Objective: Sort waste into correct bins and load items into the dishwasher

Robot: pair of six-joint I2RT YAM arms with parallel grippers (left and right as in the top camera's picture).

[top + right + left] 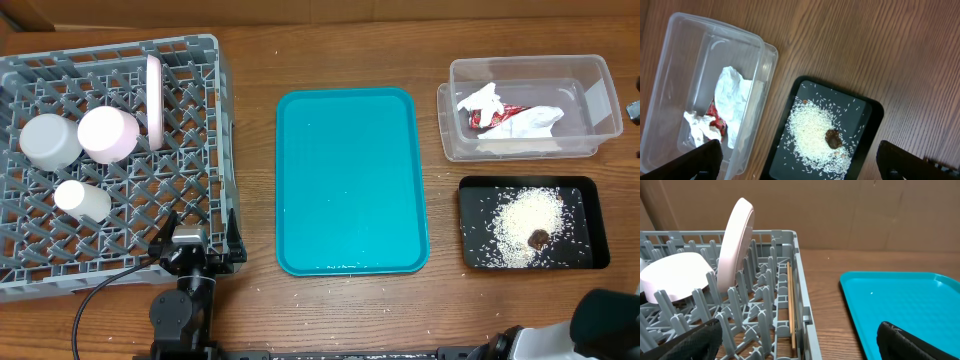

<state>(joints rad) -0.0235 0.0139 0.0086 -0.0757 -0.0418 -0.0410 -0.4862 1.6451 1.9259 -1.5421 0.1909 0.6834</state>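
Observation:
The grey dishwasher crate (pixel 222 120) at the left holds an upright white plate (pixel 154 100), a pinkish bowl (pixel 108 134), a white bowl (pixel 50 140) and a small white cup (pixel 82 200). My left gripper (pixel 197 246) hangs open at the crate's near right corner, holding nothing (pixel 800 352). The clear tub (pixel 600 75) at the right holds the white napkin (pixel 520 120) and red wrapper (pixel 493 117). Rice (pixel 525 225) with a brown scrap (pixel 538 239) lies in the black tray (pixel 595 215). My right gripper (pixel 800 167) is open and empty, high above both bins.
A teal serving tray (pixel 350 180) lies bare in the middle of the wooden table. A thin wooden stick (pixel 790 305) lies along the crate's right wall. Cardboard panels stand behind the table.

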